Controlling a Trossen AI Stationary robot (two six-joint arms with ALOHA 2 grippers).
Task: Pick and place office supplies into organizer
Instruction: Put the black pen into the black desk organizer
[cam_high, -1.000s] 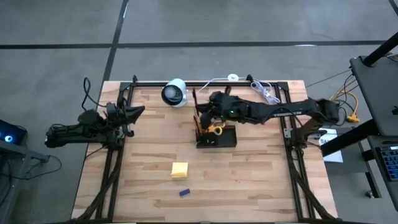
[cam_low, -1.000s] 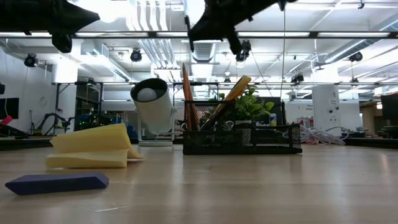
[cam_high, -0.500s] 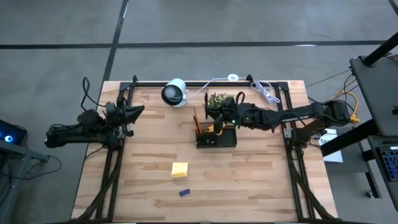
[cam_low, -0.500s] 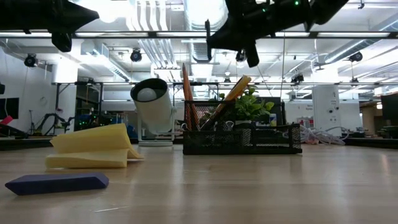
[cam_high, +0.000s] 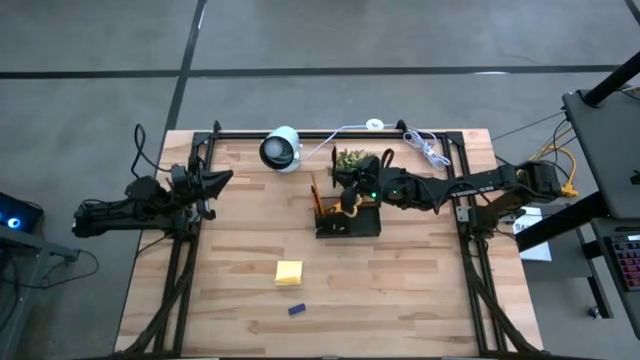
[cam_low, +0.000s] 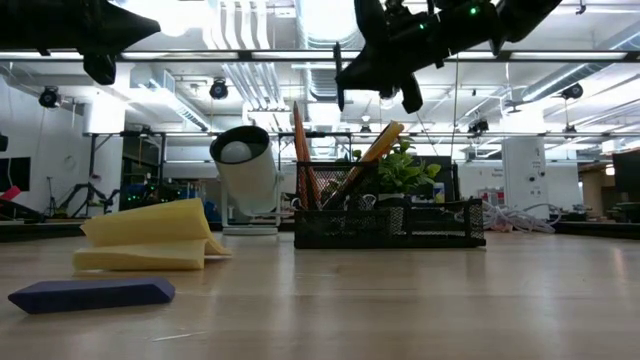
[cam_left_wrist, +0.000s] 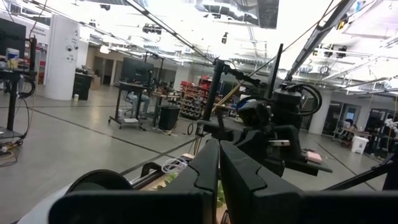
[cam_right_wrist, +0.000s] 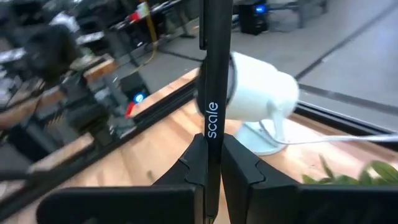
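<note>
- From above, my right end effector (cam_high: 347, 192) covers part of the organizer (cam_high: 350, 224); I cannot tell what lies in the compartments beneath it.
- The dark pen (cam_right_wrist: 214, 93) pinched in that end effector runs off the top edge of my right wrist view, its far end unseen.
- In the low view, my left arm (cam_low: 70, 28) is cut by the top edge.
- The blue block (cam_high: 296, 310) is too small from above to make out any detail.

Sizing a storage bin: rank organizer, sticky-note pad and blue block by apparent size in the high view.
1. organizer
2. sticky-note pad
3. blue block
</note>
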